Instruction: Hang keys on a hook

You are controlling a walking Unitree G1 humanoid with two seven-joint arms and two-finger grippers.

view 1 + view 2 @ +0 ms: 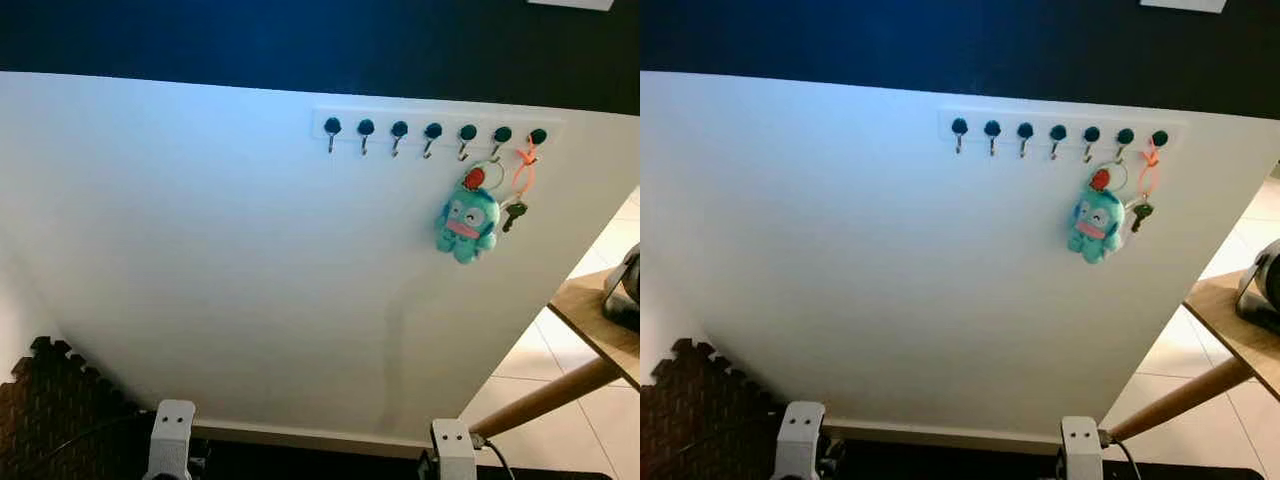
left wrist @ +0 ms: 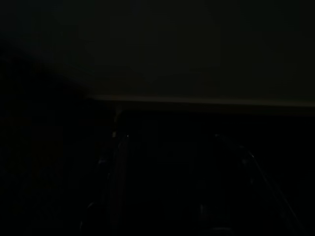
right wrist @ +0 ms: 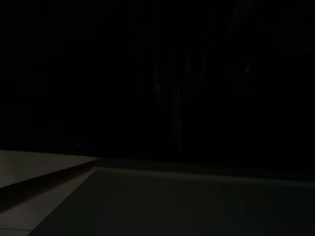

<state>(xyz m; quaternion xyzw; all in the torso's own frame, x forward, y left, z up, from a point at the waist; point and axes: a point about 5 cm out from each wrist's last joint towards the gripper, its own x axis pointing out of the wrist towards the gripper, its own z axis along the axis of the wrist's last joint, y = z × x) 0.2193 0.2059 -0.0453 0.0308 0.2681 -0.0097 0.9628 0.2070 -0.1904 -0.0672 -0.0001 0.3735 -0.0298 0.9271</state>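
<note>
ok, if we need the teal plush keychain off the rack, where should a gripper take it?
Grip the teal plush across its body, coming straight at the white board from the front. It hangs freely below its ring on the sixth hook, and it is the bulkiest, softest part. Then lift to unhook. Orange strap hangs close beside it.

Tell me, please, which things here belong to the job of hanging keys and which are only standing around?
Belonging to the job:
- hook rail on the white panel
- plush keychain, already hanging
- green key on an orange strap, also hanging

Only standing around:
- wooden table
- dark foam mat
</note>
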